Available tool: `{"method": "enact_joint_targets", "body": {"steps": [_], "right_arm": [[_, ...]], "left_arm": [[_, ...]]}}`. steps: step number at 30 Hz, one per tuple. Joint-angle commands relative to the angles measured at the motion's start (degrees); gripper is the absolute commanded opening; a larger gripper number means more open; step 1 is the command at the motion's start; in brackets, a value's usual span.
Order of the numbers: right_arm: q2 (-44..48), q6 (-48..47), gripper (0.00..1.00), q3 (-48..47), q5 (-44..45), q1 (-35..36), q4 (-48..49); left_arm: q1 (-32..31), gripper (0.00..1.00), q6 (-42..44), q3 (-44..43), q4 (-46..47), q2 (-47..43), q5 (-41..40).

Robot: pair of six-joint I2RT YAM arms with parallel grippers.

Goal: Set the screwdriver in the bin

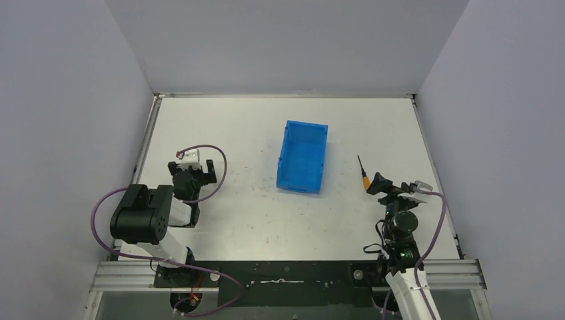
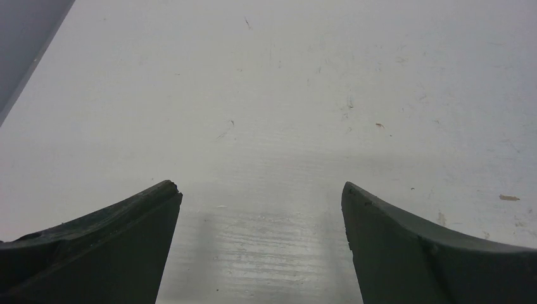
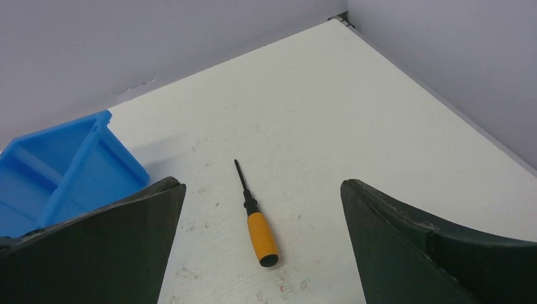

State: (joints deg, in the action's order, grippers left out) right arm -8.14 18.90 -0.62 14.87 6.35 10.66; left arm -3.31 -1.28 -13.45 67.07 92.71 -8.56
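"Well, where's the screwdriver (image 3: 254,218)?"
"Lying on the table (image 3: 354,114) right of the bin (image 3: 60,171), just ahead of my right gripper's (image 3: 259,187) wide-spread, empty fingers (image 3: 411,253). I'd descend straight and pinch it mid-handle."

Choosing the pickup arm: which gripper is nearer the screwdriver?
Right. The right gripper is open just short of the screwdriver, at its handle end. The left gripper is far off, on the other side of the bin.
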Motion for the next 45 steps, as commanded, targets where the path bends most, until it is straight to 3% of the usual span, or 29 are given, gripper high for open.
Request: {"method": "enact_joint_targets", "body": {"steps": [1, 10, 15, 22, 29, 34, 39, 41, 44, 45], "right_arm": [[-3.05, 0.40, 1.00, -1.17, -0.73, -0.27, 3.75], [-10.67, -1.03, 1.00, -6.41, -5.15, -0.28, 4.84], [-31.10, -0.43, 1.00, -19.80, -1.38, -0.28, -6.65], [-67.08, -5.37, 1.00, -42.63, -6.30, -0.63, -25.81], [-77.33, -5.84, 0.95, -47.69, -10.76, -0.90, -26.66], [-79.52, -5.95, 0.81, -46.76, -12.95, -0.90, -26.59], [-81.53, -6.56, 0.56, -46.37, -13.07, -1.22, -26.55], [-82.56, -6.67, 0.42, -46.89, -13.02, -1.45, -26.65], [-83.15, -6.66, 0.06, -48.12, -13.12, -1.46, -27.58], [-82.69, -6.55, 0.00, -48.56, -13.26, -1.44, -27.98]], "left_arm": [[0.06, 0.97, -0.65, -0.82, 2.77, -0.51, -0.33], [-0.03, 0.97, -0.48, -1.04, 2.52, -0.41, -0.58], [-0.03, 0.97, -0.56, -1.05, 2.37, -0.41, -0.58], [-0.03, 0.97, -0.39, -1.05, 2.29, -0.34, -0.50], [-0.02, 0.97, -0.45, -1.06, 2.32, -0.40, -0.58], [-0.03, 0.97, -0.42, -1.05, 2.28, -0.37, -0.58], [-0.03, 0.97, -0.42, -1.07, 2.27, -0.40, -0.58], [-0.03, 0.97, -0.39, -1.05, 2.28, -0.42, -0.58], [0.02, 0.97, -0.39, -1.05, 2.32, -0.40, -0.58], [-0.02, 0.97, -0.39, -1.07, 2.28, -0.38, -0.58]]}}
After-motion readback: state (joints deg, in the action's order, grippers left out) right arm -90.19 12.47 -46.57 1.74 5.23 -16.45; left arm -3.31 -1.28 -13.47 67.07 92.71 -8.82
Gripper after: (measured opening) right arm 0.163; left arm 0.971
